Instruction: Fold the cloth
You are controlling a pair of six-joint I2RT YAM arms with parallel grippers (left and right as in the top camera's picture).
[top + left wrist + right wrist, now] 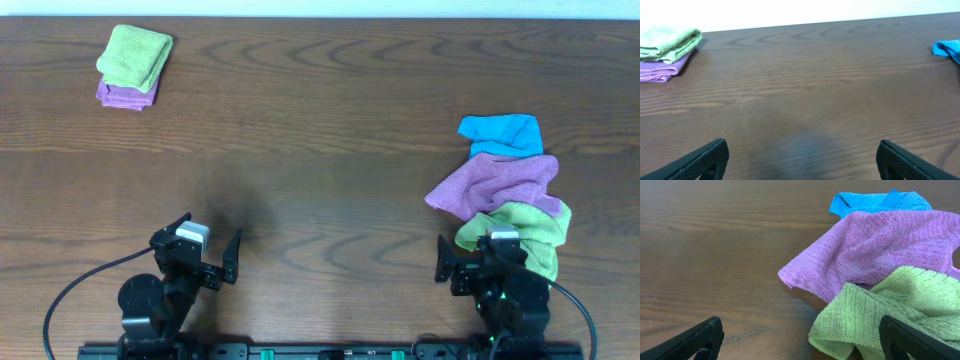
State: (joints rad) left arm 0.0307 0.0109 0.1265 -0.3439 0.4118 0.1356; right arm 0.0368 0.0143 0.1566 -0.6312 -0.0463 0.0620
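Claw status first: from overhead the left claw and right claw are both spread wide and holding nothing, with both arms tucked low at the near edge of the table, pretty much a parked pose. The green cloth I'm supposed to fold sits crumpled at the near end of a heap on the right. A purple cloth lies behind it and a blue cloth behind that, so I reckon it's the easy one to peel off. Far left there's a folded green cloth stacked on a folded purple cloth, which looks like the finished pile to me. Left wrist view shows open fingers over bare wood, with that stack far off to the left and well out of reach. Right wrist view is the useful one: the fingers are wide apart and low, and the green cloth is bunched right at the right-hand finger, overlapping the purple. Can't spot a tag from here, and can't tell if the finger is touching the fabric.
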